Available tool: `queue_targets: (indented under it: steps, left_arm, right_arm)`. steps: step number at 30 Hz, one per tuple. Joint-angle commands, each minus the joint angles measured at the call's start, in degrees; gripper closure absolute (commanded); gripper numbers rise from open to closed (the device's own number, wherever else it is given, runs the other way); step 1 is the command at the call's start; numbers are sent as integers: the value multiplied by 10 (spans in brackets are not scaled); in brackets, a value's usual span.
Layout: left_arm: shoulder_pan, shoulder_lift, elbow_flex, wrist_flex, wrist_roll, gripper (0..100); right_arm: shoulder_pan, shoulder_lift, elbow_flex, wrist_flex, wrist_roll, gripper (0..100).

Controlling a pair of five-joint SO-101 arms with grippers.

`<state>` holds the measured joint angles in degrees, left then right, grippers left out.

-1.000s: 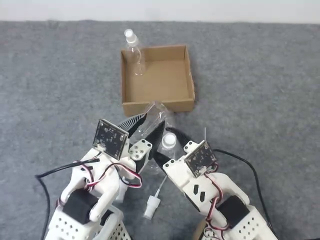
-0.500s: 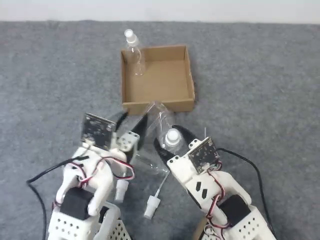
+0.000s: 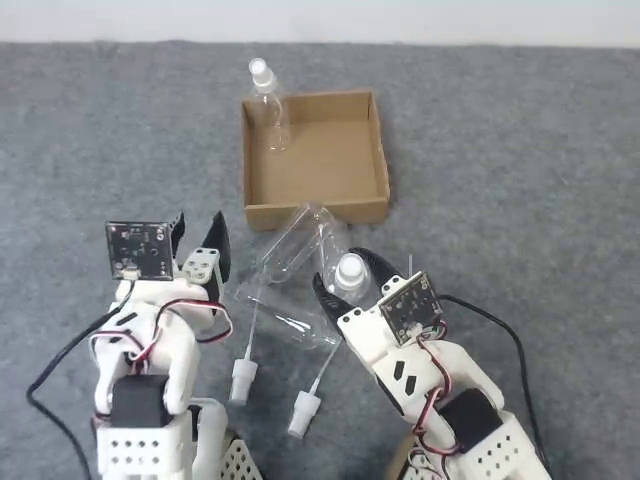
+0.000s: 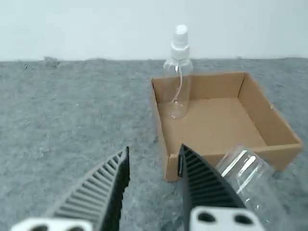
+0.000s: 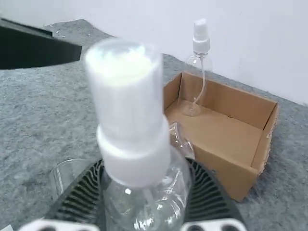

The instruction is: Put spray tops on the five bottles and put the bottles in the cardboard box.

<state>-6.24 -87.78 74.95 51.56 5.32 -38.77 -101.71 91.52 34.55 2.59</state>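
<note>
A grey felt-covered bench runs back to a plain white wall. At the left, the left gripper hangs released, its jaws spread with nothing between them, pointing towards the far edge of the bench. Just to its right, two loose spray tops lie with their dip tubes pointing away from the arms. Beyond them, uncapped clear bottles lie on their sides (at least two; the glints overlap, so I cannot count them surely).

Right of those, the right gripper is clenched around a capped bottle, held upright with its long axis vertical and the white spray top uppermost. The cardboard box lies ahead of this bottle, away from the arms and a little to the left. Its near wall stands between them, and one lying bottle rests close against that wall.

I judge the move turns on lifting the held bottle over both. The right arm is the one to place it. One capped bottle already stands in the box's far left corner, and the rest of the floor is free.
</note>
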Motion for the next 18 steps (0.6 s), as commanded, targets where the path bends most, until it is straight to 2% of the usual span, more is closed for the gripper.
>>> queue_targets:
  steps: [1, 11, 18]
  left_arm:
    - [-4, -8, -5, 2, 38, 848]
    - [-4, -20, -6, 5, 46, 849]
    - [-4, -180, 8, 74, 44, 886]
  right_arm:
    - [7, -13, 4, 1, 7, 991]
    - [7, -13, 7, -1, 7, 992]
    - [7, -13, 8, -2, 7, 992]
